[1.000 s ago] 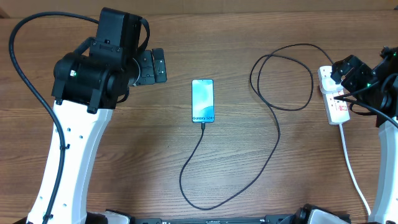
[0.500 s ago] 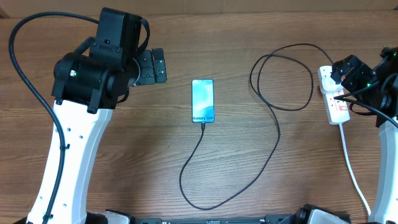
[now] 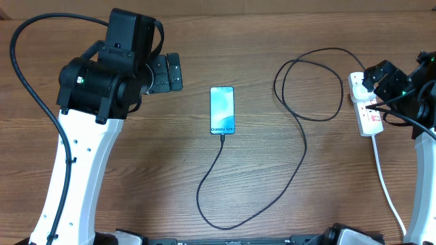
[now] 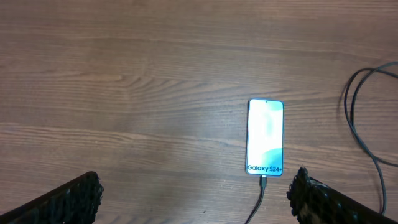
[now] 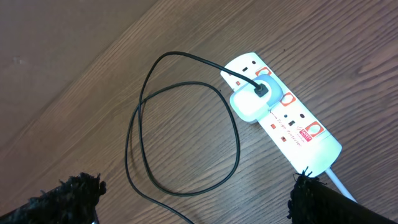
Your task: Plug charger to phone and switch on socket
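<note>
The phone [image 3: 222, 110] lies flat mid-table with its screen lit; it also shows in the left wrist view [image 4: 266, 137]. The black charger cable [image 3: 300, 156] has its tip in the phone's bottom port [image 4: 263, 182]. It loops across the table to a white adapter [image 5: 247, 103] seated in the white socket strip [image 3: 368, 116], which also shows in the right wrist view [image 5: 292, 124]. My left gripper [image 3: 167, 73] is open and empty, left of the phone. My right gripper [image 3: 379, 76] is open and empty, hovering over the strip's far end. I cannot tell the position of the red switches [image 5: 287, 98].
The strip's white cord [image 3: 388, 190] runs toward the front right edge. The cable makes a double loop [image 5: 180, 124] left of the strip and a long loop [image 3: 211, 211] near the front edge. The wooden table [image 3: 136, 170] is bare at the left.
</note>
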### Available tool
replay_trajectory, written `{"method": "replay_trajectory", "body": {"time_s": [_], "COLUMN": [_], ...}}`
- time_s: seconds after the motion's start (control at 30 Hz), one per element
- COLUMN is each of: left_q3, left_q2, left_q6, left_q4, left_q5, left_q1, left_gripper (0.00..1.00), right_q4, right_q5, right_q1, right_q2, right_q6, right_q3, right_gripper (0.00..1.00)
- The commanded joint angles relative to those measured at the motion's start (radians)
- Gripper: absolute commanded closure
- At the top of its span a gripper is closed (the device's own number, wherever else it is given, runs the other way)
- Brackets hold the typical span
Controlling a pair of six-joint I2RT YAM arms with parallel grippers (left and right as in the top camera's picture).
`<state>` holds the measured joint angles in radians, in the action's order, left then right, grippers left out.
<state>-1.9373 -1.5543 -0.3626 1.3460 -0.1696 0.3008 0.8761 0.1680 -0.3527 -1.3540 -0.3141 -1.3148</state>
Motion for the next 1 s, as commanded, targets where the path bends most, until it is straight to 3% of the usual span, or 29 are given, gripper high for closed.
{"method": "replay_trajectory", "body": {"time_s": [0.0, 0.27, 0.6, 0.77, 0.8, 0.9, 0.93, 0.97], "left_q3": [0.002, 0.185, 0.675, 0.967, 1.073, 1.257, 1.381, 1.434], "left_q2": [0.014, 0.133, 0.461, 0.650, 0.715, 0.813, 0.872, 0.900], "left_q6": [0.019, 0.019, 0.019, 0.018, 0.018, 0.019, 0.019, 0.019], "left_q4": [0.015, -0.182, -0.610, -0.981, -1.149, -1.461, -1.665, -1.744], "left_q5": [-0.021, -0.024, -0.022, 0.004, 0.024, 0.051, 0.056, 0.056], "left_q1": [0.001, 0.001, -0.003, -0.040, -0.052, -0.073, -0.091, -0.101], "left_gripper": [0.00, 0.00, 0.00, 0.00, 0.00, 0.00, 0.00, 0.00], "right_q4": [-0.006, -0.006, -0.006, -0.006, -0.006, -0.006, -0.006, -0.006], "right_q5": [-0.007, -0.007, -0.007, -0.007, -0.007, -0.007, -0.007, -0.007], "right_q1": [0.000, 0.000, 0.000, 0.000, 0.000, 0.000, 0.000, 0.000], "right_q2": [0.009, 0.009, 0.009, 0.009, 0.009, 0.009, 0.009, 0.009], "right_q6": [-0.004, -0.004, -0.004, -0.004, -0.004, -0.004, -0.004, -0.004], "right_q3": [-0.003, -0.003, -0.003, -0.003, -0.003, -0.003, -0.003, -0.003], "right_gripper": [0.00, 0.00, 0.00, 0.00, 0.00, 0.00, 0.00, 0.00]}}
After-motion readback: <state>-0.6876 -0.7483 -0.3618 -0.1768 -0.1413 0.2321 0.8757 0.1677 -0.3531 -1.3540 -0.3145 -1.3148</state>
